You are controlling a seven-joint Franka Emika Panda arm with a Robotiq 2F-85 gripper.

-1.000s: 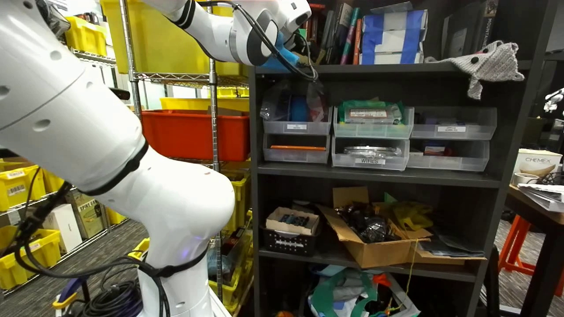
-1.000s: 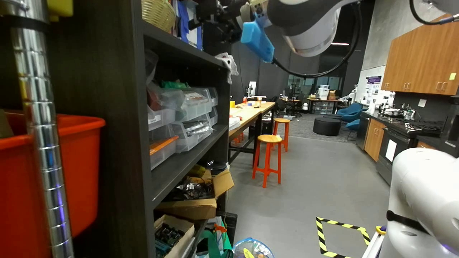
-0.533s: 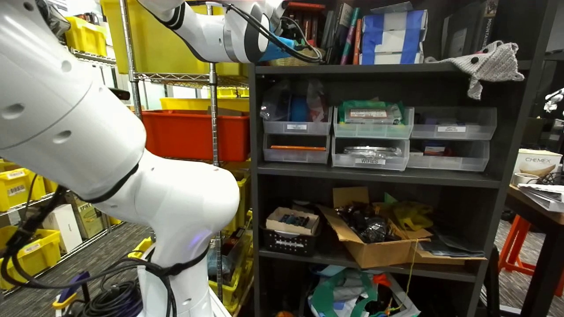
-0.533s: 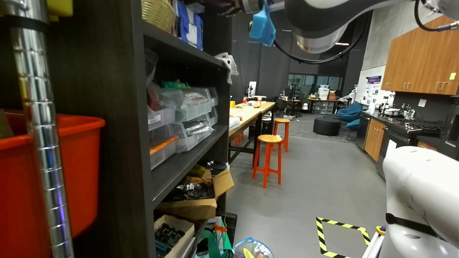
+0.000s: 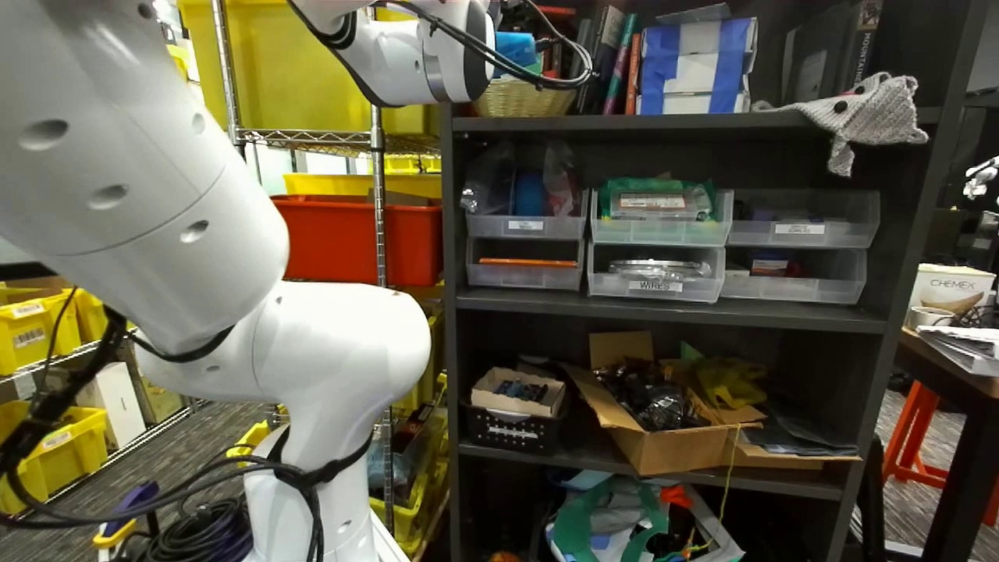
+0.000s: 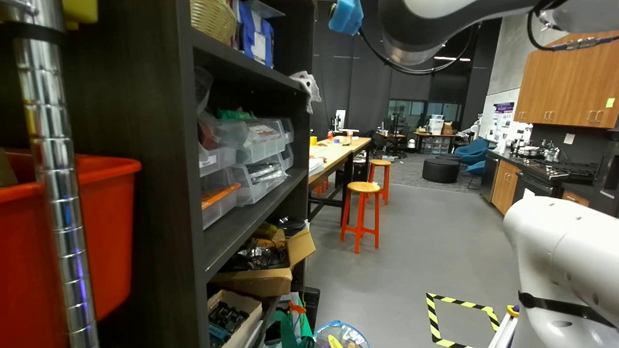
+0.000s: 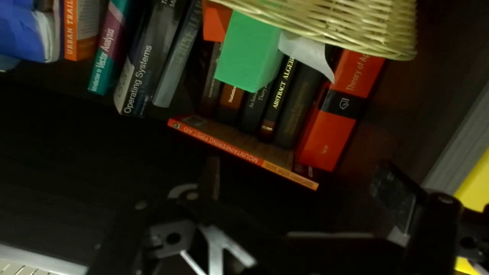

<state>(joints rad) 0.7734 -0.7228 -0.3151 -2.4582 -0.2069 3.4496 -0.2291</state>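
My gripper [image 7: 300, 181] is open and empty in the wrist view, one finger pad [image 7: 395, 196] at right and the other finger [image 7: 214, 177] at left. Ahead of it a flat orange book [image 7: 244, 154] lies on top of several upright books. A thick red book [image 7: 332, 137] stands at their right end. A wicker basket [image 7: 344, 26] holding a green block [image 7: 248, 53] is at the top. The basket shows on the top shelf in both exterior views [image 5: 523, 97] [image 6: 213, 19]. The blue wrist part [image 5: 515, 47] is beside it; the fingers are hidden or out of frame there.
The dark bookcase [image 5: 671, 308] holds clear bins [image 5: 655, 269], an open cardboard box [image 5: 679, 449] and a blue-taped white box [image 5: 697, 66]. A grey knitted toy [image 5: 866, 113] hangs over the top shelf's edge. A wire rack with a red bin [image 5: 335, 238] stands beside it.
The arm's wrist has risen. In an exterior view the gripper fingers, seen earlier, have left the frame at the top. More of the wicker basket shows now.
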